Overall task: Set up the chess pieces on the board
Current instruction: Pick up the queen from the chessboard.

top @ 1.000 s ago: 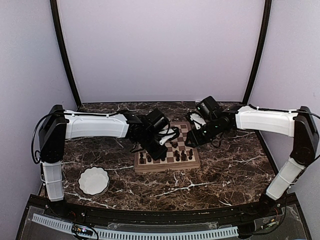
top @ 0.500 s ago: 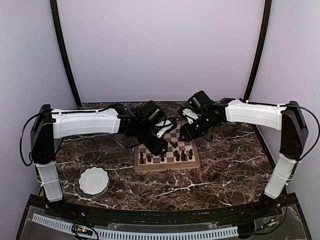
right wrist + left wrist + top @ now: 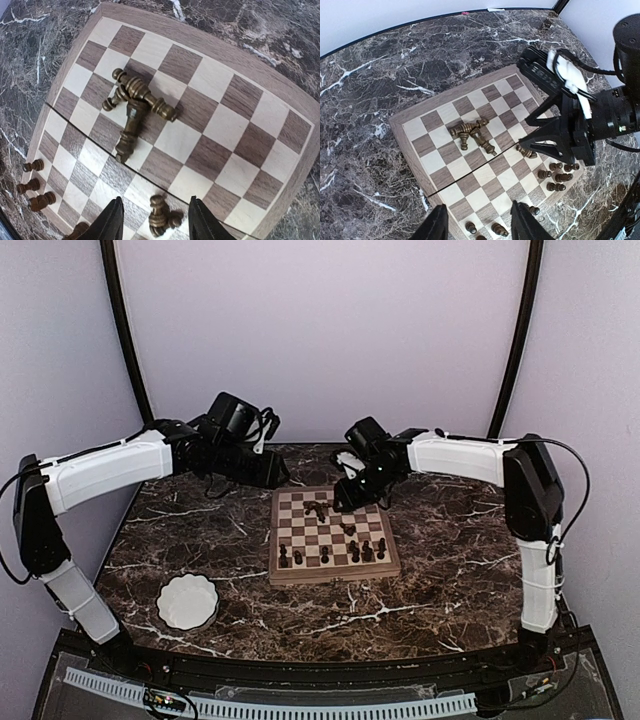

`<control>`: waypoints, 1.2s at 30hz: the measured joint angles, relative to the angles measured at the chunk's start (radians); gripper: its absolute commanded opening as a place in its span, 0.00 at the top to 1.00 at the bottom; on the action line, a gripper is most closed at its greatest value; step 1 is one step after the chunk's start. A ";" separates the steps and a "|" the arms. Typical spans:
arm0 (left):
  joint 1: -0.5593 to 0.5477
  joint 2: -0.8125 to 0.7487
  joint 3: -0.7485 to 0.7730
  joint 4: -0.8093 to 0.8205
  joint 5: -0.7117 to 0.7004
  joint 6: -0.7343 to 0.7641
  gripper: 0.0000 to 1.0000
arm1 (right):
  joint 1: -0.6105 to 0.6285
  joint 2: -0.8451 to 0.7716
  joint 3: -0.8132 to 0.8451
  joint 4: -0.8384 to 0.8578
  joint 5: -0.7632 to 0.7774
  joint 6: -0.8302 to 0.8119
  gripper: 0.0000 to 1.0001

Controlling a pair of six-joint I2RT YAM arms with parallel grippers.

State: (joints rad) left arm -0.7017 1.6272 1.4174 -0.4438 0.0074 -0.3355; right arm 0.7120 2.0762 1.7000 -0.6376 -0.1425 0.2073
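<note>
The board (image 3: 335, 575) lies mid-table, also in the left wrist view (image 3: 465, 185) and the right wrist view (image 3: 220, 125). Three dark chess pieces lie toppled in a pile (image 3: 318, 508) (image 3: 470, 132) (image 3: 135, 102) on its far half. One or two more lie fallen (image 3: 348, 530) (image 3: 161, 217) near the middle. Several stand along the near edge (image 3: 355, 553). My right gripper (image 3: 345, 498) (image 3: 156, 222) is open over the board, the toppled pile ahead of its fingertips. My left gripper (image 3: 275, 475) (image 3: 480, 227) is open and empty, above the board's far left corner.
A white scalloped bowl (image 3: 187, 601) sits at the near left of the dark marble table (image 3: 450, 570). The right arm's gripper (image 3: 535, 135) shows in the left wrist view, over the board's right side. Purple walls and black corner posts enclose the table.
My left arm has drawn back from over the board to its far left corner, uncovering the toppled pile. My right gripper has moved left, further over the board.
</note>
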 measured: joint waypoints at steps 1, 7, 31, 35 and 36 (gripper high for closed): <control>-0.002 0.000 -0.005 -0.002 0.001 -0.004 0.55 | 0.002 0.019 0.017 0.002 -0.003 0.001 0.52; -0.013 -0.014 -0.040 -0.009 0.010 -0.021 0.55 | 0.016 0.143 0.153 -0.019 -0.017 0.011 0.50; 0.018 -0.105 -0.119 -0.035 -0.012 -0.012 0.55 | 0.064 0.256 0.282 -0.125 0.091 0.055 0.93; 0.027 -0.070 -0.119 -0.004 0.035 -0.018 0.55 | 0.064 0.216 0.229 -0.136 0.081 0.036 0.98; 0.030 -0.054 -0.118 0.004 0.045 -0.022 0.55 | 0.064 0.208 0.222 -0.138 0.079 0.030 0.98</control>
State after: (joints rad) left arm -0.6716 1.5730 1.2991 -0.4400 0.0521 -0.3576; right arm 0.7765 2.2845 1.9224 -0.7761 -0.0635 0.2375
